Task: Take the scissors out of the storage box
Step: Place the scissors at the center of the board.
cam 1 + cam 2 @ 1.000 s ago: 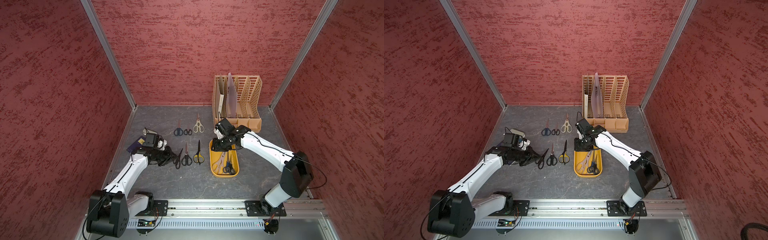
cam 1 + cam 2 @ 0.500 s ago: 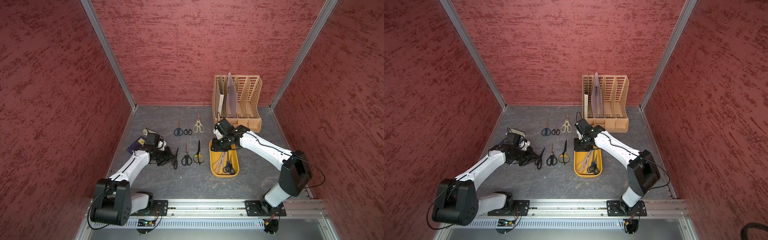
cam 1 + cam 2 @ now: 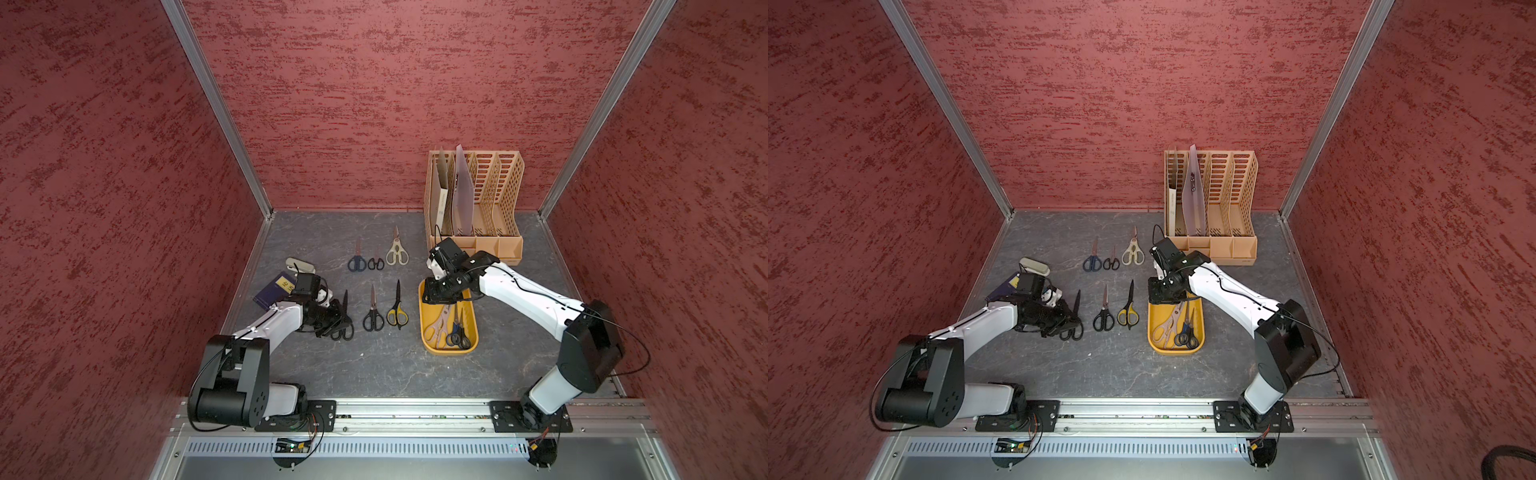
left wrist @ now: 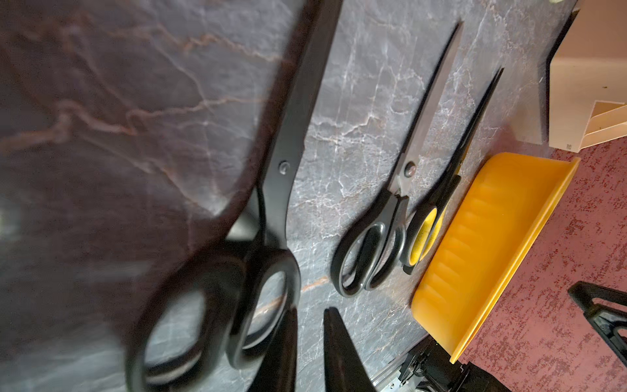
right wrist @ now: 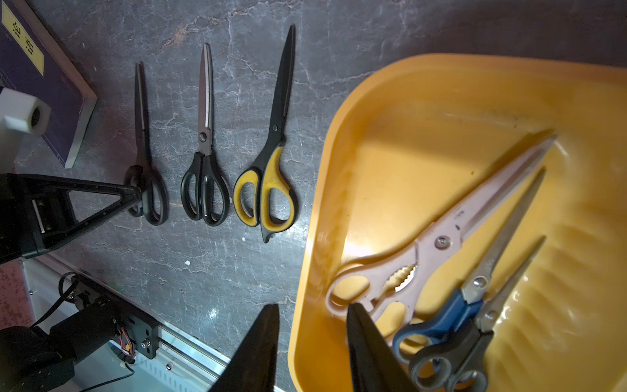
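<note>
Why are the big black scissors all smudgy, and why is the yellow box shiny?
In the left wrist view the black scissors look smeared up close; in the right wrist view light glares off the storage box and a shadow crosses one end; both top views are sharp.

On my left wrist feed, big black scissors (image 4: 283, 168) lie blurred just beside my slightly parted left gripper (image 4: 310, 310), then black-handled scissors (image 4: 409, 168), a yellow-black pair (image 4: 424, 234) and the yellow storage box (image 4: 492, 237).
</note>
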Robot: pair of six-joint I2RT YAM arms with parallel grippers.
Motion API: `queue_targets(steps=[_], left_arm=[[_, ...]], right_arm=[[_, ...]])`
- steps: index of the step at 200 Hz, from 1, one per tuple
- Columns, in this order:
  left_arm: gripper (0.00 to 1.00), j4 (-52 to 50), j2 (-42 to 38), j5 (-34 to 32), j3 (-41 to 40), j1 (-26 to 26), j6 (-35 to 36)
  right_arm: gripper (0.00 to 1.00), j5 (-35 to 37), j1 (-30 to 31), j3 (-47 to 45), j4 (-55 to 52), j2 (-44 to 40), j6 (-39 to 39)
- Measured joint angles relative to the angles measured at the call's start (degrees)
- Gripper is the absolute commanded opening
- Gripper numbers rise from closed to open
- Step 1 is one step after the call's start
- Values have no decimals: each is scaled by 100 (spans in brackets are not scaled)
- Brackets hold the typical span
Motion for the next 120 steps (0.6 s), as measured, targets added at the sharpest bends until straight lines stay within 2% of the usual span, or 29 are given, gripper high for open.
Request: queue_targets(steps=[31,67,93,120], left_arm=[[41,15,98,4,127,0,-22],[42,-203,46,-179,426,0,-59],[43,-820,-361,-861,616,-46,-72],[54,-1556,-844,-1836,761,-527,-258]], right_arm=[[37,0,0,-63,-2,0,20],[37,2,0,-79,4,-44,24],[37,17,0,-107,20,-96,39],[37,20,-2,-177,42,-125,61]])
